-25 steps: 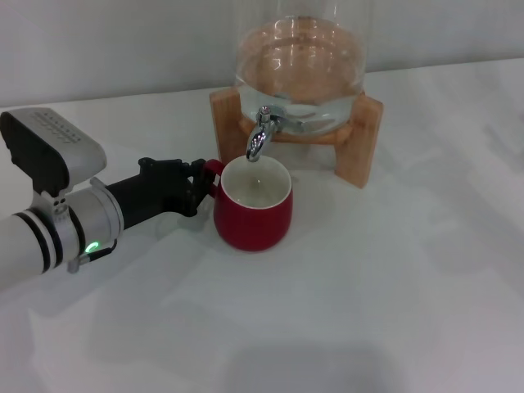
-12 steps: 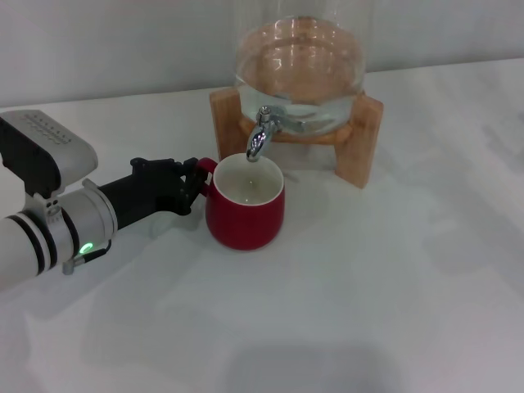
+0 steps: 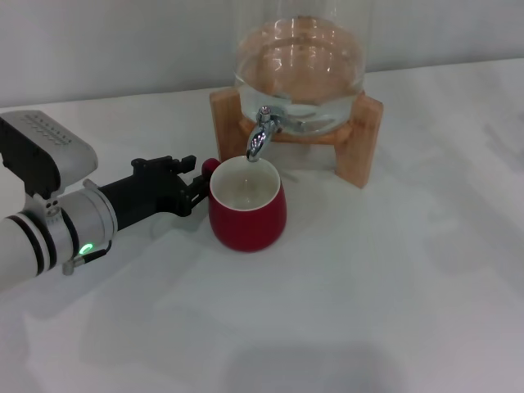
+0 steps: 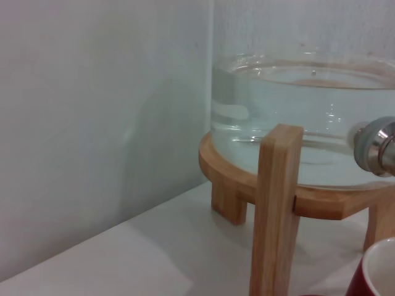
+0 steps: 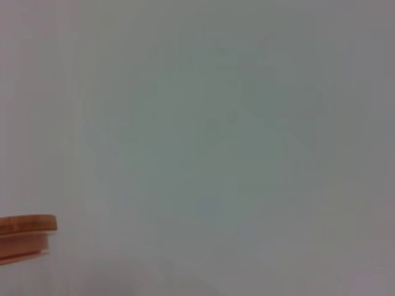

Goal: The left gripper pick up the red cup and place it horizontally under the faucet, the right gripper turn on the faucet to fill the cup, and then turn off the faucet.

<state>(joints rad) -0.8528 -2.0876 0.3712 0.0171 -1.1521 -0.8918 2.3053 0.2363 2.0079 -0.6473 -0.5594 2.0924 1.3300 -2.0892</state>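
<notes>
Left gripper [image 3: 199, 175] is low over the white table [image 3: 393, 295], reaching in from the left, its black fingers at the cup [image 3: 246, 205] handle. The fingers look slightly parted around the small red handle; whether they actually pinch it I cannot tell.

Cup stands upright on the table, mouth up, white inside showing, directly below the faucet [image 3: 260, 137]. The spout tip hangs just over the far rim of the cup. In the left wrist view only a corner of the cup rim [image 4: 376, 271] shows.

Faucet is chrome, spout down, fixed to the front of the glass jar [image 3: 299, 65]. Jar holds clear water and sits on a wooden stand [image 3: 360, 135], behind the cup. Wrist view shows the stand leg [image 4: 274, 209] and the faucet's chrome end [image 4: 378, 147] close up.

Right gripper is not visible in any view; the right wrist camera sees only a plain wall and a bit of wooden edge [image 5: 24, 237].
</notes>
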